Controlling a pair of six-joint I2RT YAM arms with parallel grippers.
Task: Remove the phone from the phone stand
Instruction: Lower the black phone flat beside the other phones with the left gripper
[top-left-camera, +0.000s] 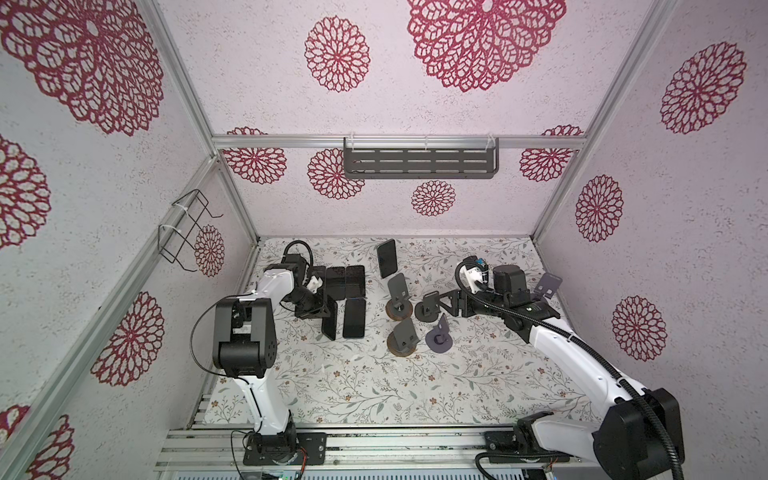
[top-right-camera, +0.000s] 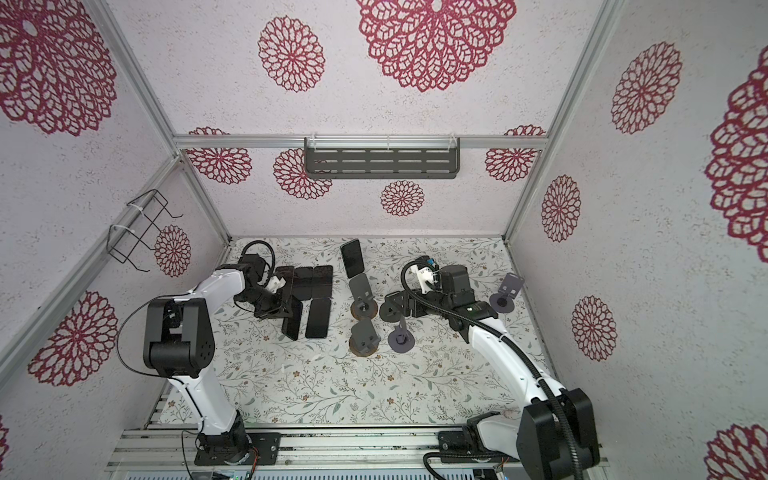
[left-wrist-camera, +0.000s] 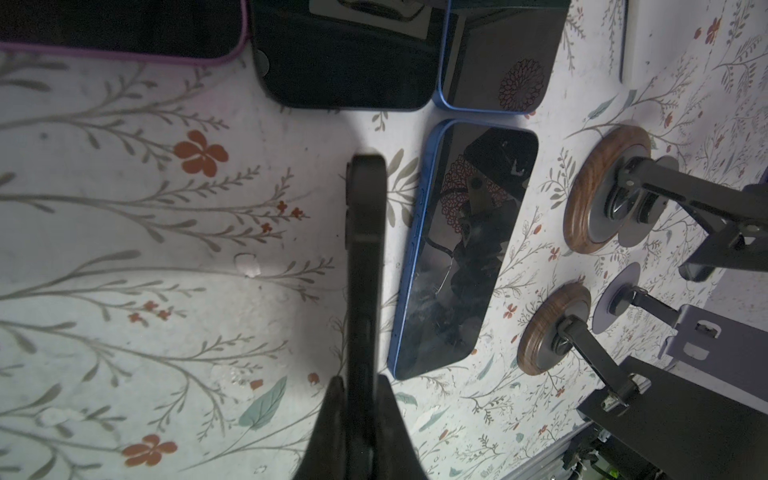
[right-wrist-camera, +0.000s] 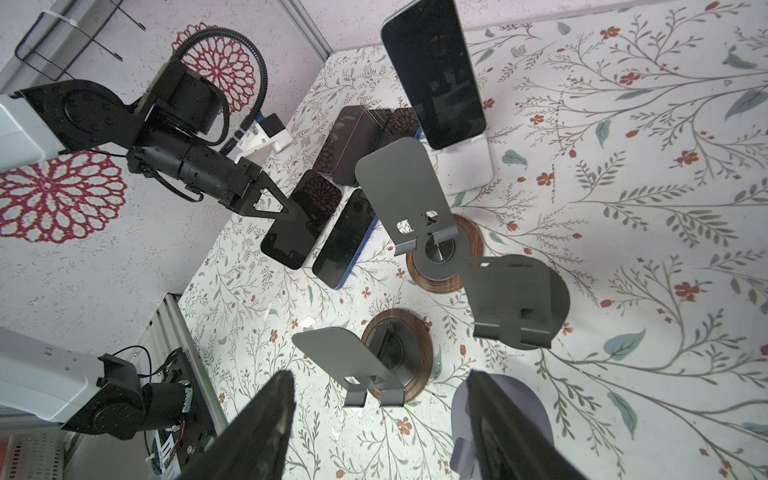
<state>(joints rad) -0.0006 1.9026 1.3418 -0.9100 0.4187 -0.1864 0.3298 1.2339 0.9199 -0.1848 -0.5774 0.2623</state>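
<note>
The left gripper (top-left-camera: 326, 311) pinches a slim black phone (top-left-camera: 329, 328) w/ dark glass screen: jaws pressed onto its two flat faces near the middle of one long edge, so the body sticks out on both sides of the fingertips (left-wrist-camera: 336, 395). In the left wrist view that black phone (left-wrist-camera: 365, 249) shows edge-on, clamped btwn the pads, clear of every stand. In both top views it stands on a long edge, tilted, just left of a blue-framed phone (top-left-camera: 354, 318) lying flat, screen up, on the floral-print table cloth (top-left-camera: 374, 386); can't tell whether its lower edge touches the cloth. Three more dark phones (top-left-camera: 345, 281) lie flat side by side just behind it. A second black-screened phone (top-left-camera: 386, 258) leans upright on a white plastic stand (right-wrist-camera: 469, 166) at the back, mid-table, well apart from both grippers. The right gripper (top-left-camera: 446, 302) has jaws spread wide, gripping nothing; it hovers above the table beside a dark grey round-base metal stand (top-left-camera: 430, 309). In the right wrist view a grey stand w/ wood-ringed base (right-wrist-camera: 395, 357) shows btwn the open fingers (right-wrist-camera: 274, 399), farther off, untouched. Another wood-base stand (top-left-camera: 400, 305), a lavender stand (top-left-camera: 439, 334) and a dark stand near the right wall (top-left-camera: 546, 286) sit around it.
</note>
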